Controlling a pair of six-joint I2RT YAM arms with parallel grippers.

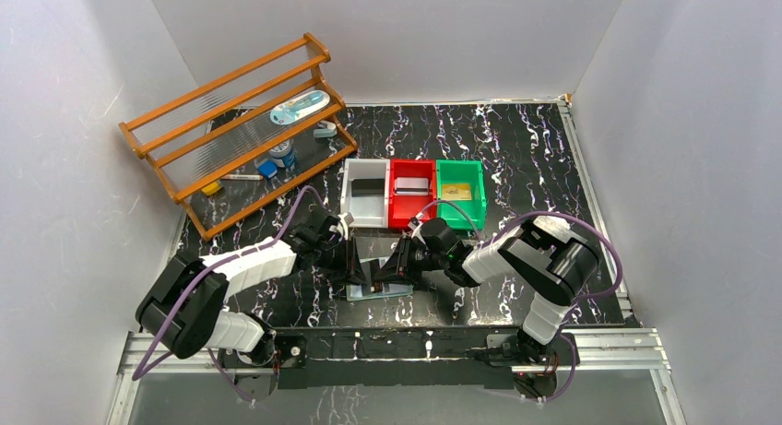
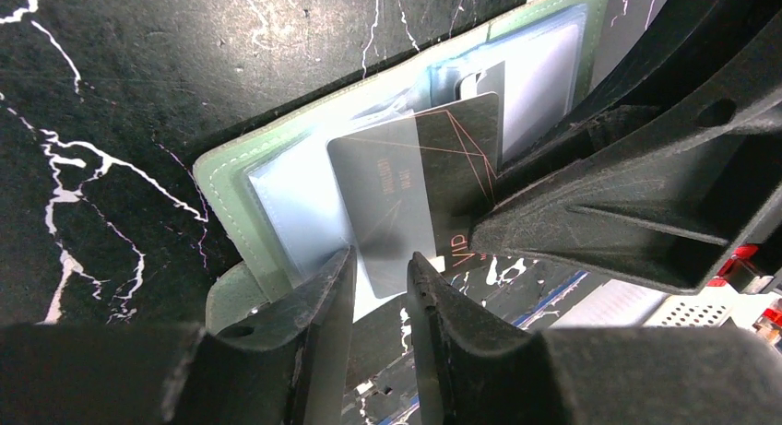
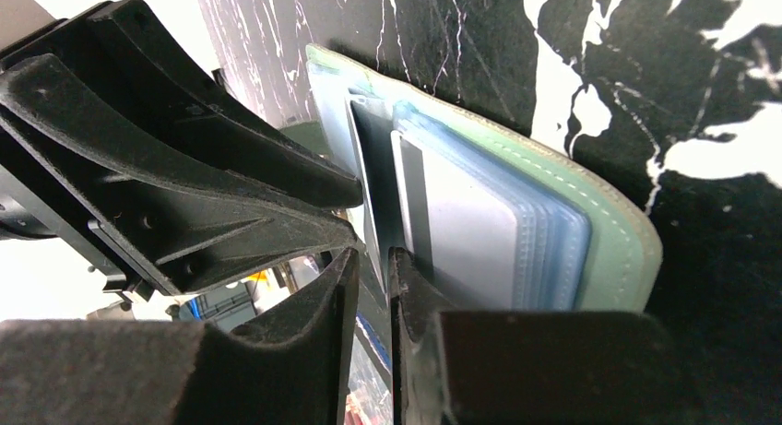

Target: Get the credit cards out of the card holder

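The grey-green card holder point(image 1: 373, 292) lies spread on the black marbled table, its clear pockets point(image 2: 295, 204) facing up. A dark credit card point(image 2: 443, 167) printed with letters sticks partway out of a pocket. My left gripper point(image 2: 380, 264) stands part shut at the holder's near edge, a narrow gap over the pale pocket sheet. My right gripper point(image 3: 373, 257) is open by a slit, with the card's thin edge point(image 3: 372, 199) running into that slit. The two grippers meet tip to tip over the holder point(image 3: 618, 250). Their arms hide most of it from above.
Behind the holder stand a white bin point(image 1: 349, 200), a red bin point(image 1: 396, 207) and a green bin point(image 1: 480, 191), each with a card inside. A wooden rack point(image 1: 240, 121) with small items stands at the back left. White walls close in the sides.
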